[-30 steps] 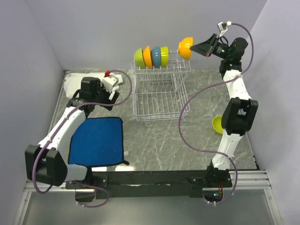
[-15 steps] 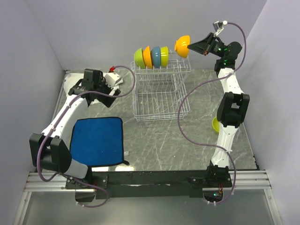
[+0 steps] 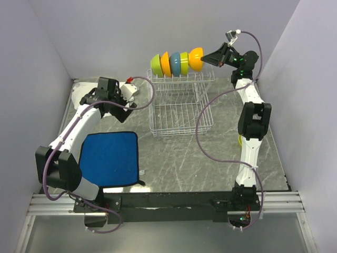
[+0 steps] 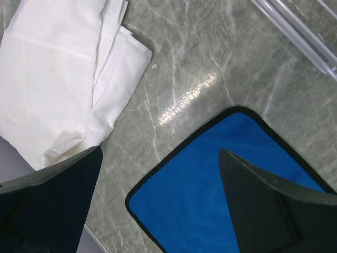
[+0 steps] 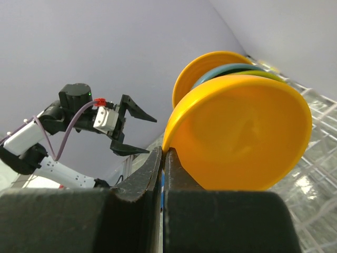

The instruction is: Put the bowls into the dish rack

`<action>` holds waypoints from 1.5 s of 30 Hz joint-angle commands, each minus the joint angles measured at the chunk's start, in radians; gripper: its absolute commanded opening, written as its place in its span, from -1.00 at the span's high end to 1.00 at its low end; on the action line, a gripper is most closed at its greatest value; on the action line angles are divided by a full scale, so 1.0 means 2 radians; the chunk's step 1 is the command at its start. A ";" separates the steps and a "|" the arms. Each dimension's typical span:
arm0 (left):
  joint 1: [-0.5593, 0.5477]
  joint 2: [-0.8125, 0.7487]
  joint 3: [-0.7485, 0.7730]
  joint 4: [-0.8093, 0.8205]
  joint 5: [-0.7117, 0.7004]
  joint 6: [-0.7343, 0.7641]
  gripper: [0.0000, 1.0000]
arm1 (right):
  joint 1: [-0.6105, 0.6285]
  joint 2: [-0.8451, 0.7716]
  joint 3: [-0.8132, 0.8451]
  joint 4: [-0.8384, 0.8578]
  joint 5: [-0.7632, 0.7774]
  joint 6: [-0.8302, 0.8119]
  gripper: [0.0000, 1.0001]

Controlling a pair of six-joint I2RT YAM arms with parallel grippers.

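Against the lilac wall point(image 3: 131, 31), your right gripper point(image 5: 165, 155) pinches the rim of the glossy orange plastic bowl point(image 5: 242, 137) at the top shelf of the white wire dish rack point(image 3: 177, 100), so seat it upright in a slot before releasing; your left gripper point(image 4: 159, 153) hangs wide open.

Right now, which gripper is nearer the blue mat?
Left. The left gripper hangs open just beyond the blue mat; the right gripper holds an orange bowl high at the dish rack, farther off.
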 commanded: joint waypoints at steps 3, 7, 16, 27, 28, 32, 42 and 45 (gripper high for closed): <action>-0.006 -0.005 0.000 0.006 -0.010 0.011 -0.99 | 0.012 -0.006 0.024 0.018 0.003 -0.001 1.00; -0.007 -0.006 -0.004 0.005 -0.009 0.013 -0.99 | 0.012 -0.005 0.012 0.018 0.003 0.004 1.00; -0.027 0.004 -0.001 0.004 -0.016 0.015 -0.99 | 0.011 0.014 0.007 0.006 -0.006 0.004 1.00; -0.041 0.022 0.013 0.003 -0.027 0.012 -0.99 | 0.010 0.036 0.009 0.004 -0.007 0.008 1.00; -0.042 0.025 0.016 0.004 -0.027 0.012 -0.99 | 0.009 0.037 0.009 0.004 -0.007 0.008 1.00; -0.045 0.033 0.020 0.003 -0.027 0.012 -0.99 | 0.005 0.043 0.017 -0.012 -0.007 0.002 1.00; -0.051 0.043 0.018 0.015 -0.029 0.009 -0.99 | 0.004 0.060 0.042 -0.058 -0.053 -0.006 1.00; -0.054 0.044 0.016 0.018 -0.031 0.007 -0.99 | 0.005 0.059 0.042 -0.056 -0.057 -0.004 0.90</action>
